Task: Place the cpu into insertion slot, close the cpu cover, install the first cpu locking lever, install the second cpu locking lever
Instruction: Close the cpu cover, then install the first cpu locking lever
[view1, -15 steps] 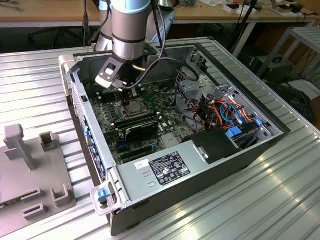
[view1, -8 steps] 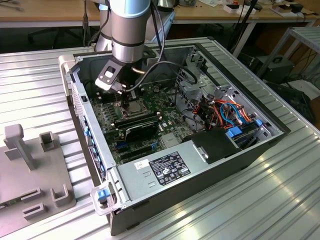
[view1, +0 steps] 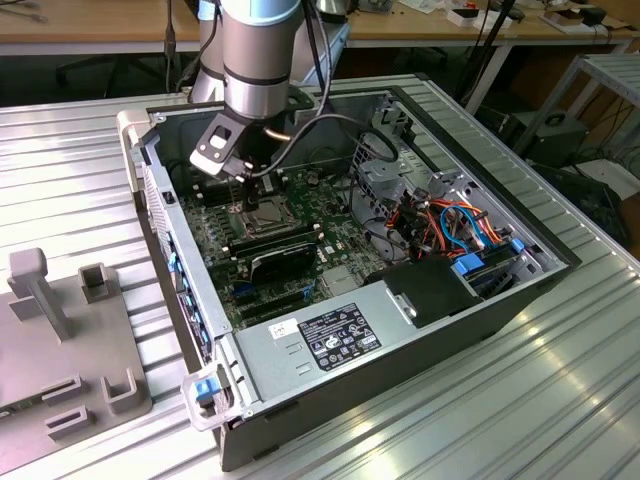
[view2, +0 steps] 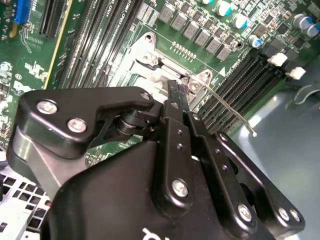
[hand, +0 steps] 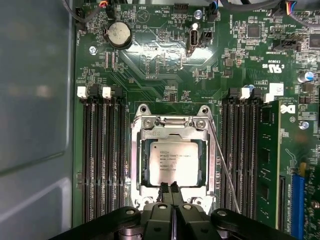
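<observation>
cpu cover (hand: 172, 131) | memory slots (hand: 102, 160) flank both sides | locking lever (hand: 223, 172) slants beside

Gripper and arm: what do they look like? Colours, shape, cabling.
The arm is a silver-grey cylinder with a light blue joint ring. The gripper is matte black, built of bolted linkage bars with silver screws, narrowing to two slim fingers. A black cable loops off the wrist.

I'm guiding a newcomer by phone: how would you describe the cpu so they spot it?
Inside the open computer case, find the green motherboard with its two banks of long black slots. Between them lies the cpu cover, a silver frame; the cpu is the flat square chip in its cut-out, dull silver where the neighbours are long and black.
</observation>
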